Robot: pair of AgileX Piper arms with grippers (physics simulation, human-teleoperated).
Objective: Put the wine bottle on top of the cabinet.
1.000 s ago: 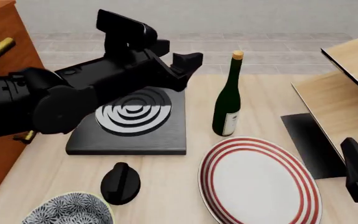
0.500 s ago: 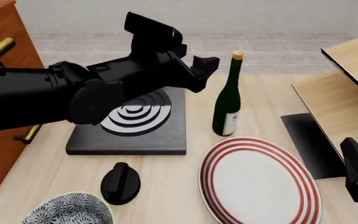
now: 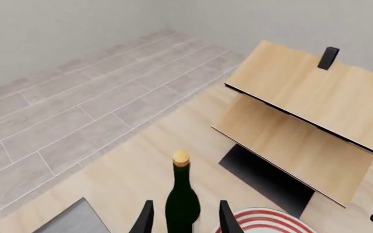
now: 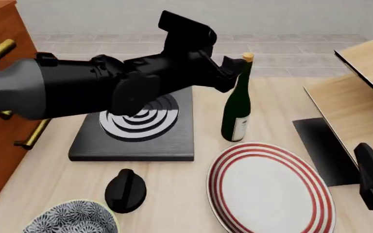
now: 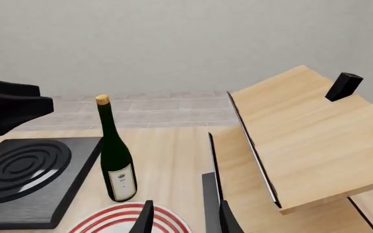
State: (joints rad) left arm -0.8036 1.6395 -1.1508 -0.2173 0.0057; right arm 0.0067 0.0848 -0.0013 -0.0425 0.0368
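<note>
Front view shows the wine bottle (image 4: 237, 104) standing upright near the middle of the worktop (image 4: 173, 179), just beside the right edge of a black hotplate (image 4: 134, 127) and just behind a red-ringed white plate (image 4: 269, 188). The left end effector (image 4: 233, 72) hovers at the bottle's neck, coming in from the left over the hotplate; its fingers are spread apart, and in the left wrist view the bottle (image 3: 182, 196) sits between the two fingertips (image 3: 145, 219) without either clearly touching the glass. The cabinet (image 4: 2, 63) stands at the worktop's left edge, well apart from the bottle. The right end effector (image 5: 183, 218) rests low near the worktop's front right corner, its fingers parted and empty. A pale shelf unit (image 4: 361, 97) occupies the right edge. A black knob (image 4: 125, 190) and a patterned bowl (image 4: 70, 218) lie near the front edge.
</note>
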